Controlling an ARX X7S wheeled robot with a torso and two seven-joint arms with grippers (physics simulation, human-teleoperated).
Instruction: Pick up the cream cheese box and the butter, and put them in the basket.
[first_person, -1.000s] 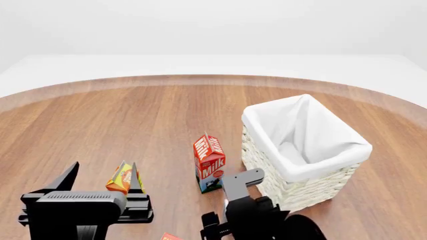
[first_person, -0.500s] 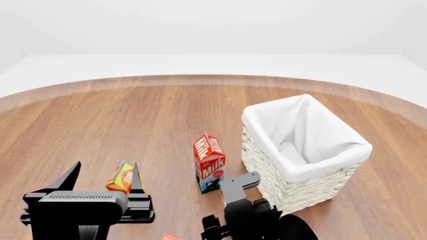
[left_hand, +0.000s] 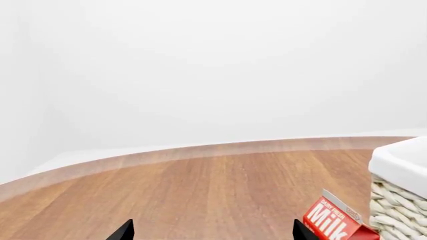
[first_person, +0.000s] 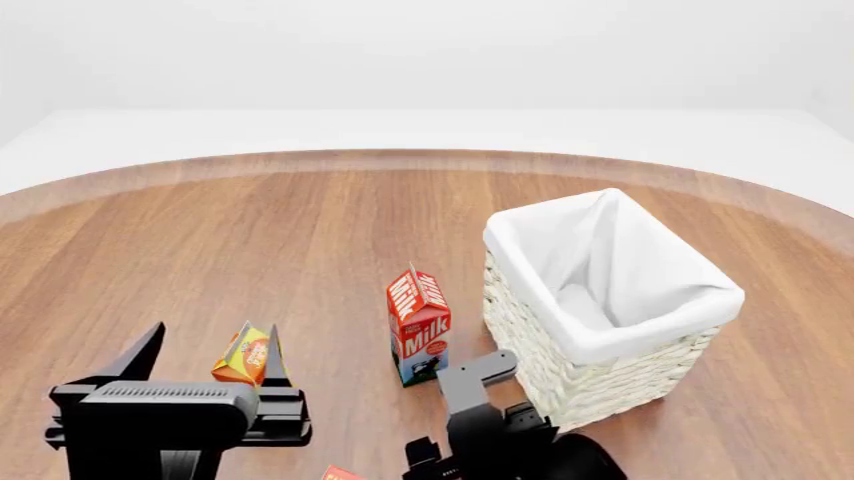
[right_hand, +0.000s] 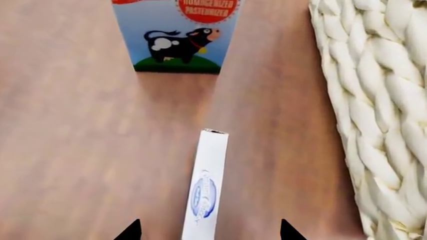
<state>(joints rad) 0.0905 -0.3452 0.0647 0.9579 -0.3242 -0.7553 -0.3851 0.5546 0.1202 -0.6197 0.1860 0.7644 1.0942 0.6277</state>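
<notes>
The cream cheese box (right_hand: 207, 185) is a thin white box with a blue mark, standing on its narrow edge on the wooden table between the milk carton and the basket. My right gripper (right_hand: 209, 231) is open, with one fingertip on each side of the box and apart from it. In the head view my right arm (first_person: 487, 430) hides the box. Only a red-orange corner of the butter (first_person: 340, 473) shows, at the bottom edge of the head view. The basket (first_person: 654, 320) stands at the right. My left gripper (first_person: 207, 360) is open and empty.
A red-and-white milk carton (first_person: 419, 325) stands just left of the basket and shows just beyond the cream cheese box in the right wrist view (right_hand: 177, 35). An orange juice carton (first_person: 243, 357) stands beyond my left gripper. The basket's wicker wall (right_hand: 373, 100) is close beside the right gripper.
My right arm has sunk a little toward the bottom of the head view. The left arm has barely moved. The objects stay in place.
</notes>
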